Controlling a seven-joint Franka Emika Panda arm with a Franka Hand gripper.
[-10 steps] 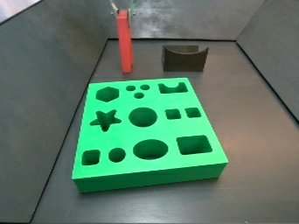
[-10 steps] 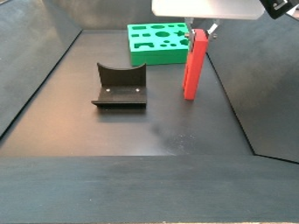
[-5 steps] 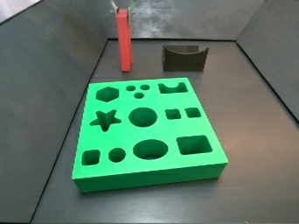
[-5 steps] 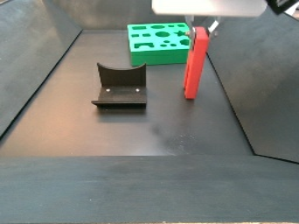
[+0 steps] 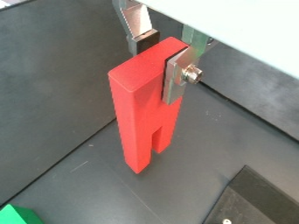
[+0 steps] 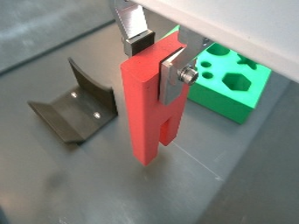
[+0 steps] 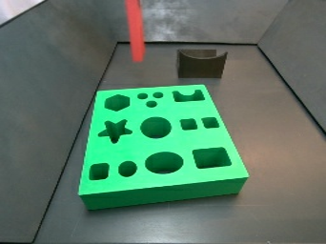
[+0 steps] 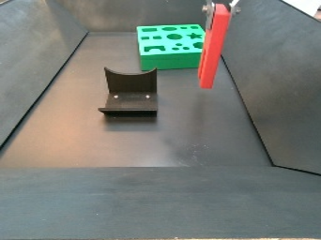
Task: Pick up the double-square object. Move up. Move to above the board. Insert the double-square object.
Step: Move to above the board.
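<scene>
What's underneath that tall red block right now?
Nothing but bare dark floor: the double-square object hangs clear of it, clamped near its top by the gripper. Its underside faces away and cannot be seen.

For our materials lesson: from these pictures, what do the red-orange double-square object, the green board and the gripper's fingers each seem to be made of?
Double-square object, held in the gripper above the floor: probably plastic; uniform matte colour, crisp edges. Board: likely plastic or dense foam; even bright green, clean-cut holes, dull surface. Fingers: metal, seemingly; flat silver plates with a screw.
</scene>
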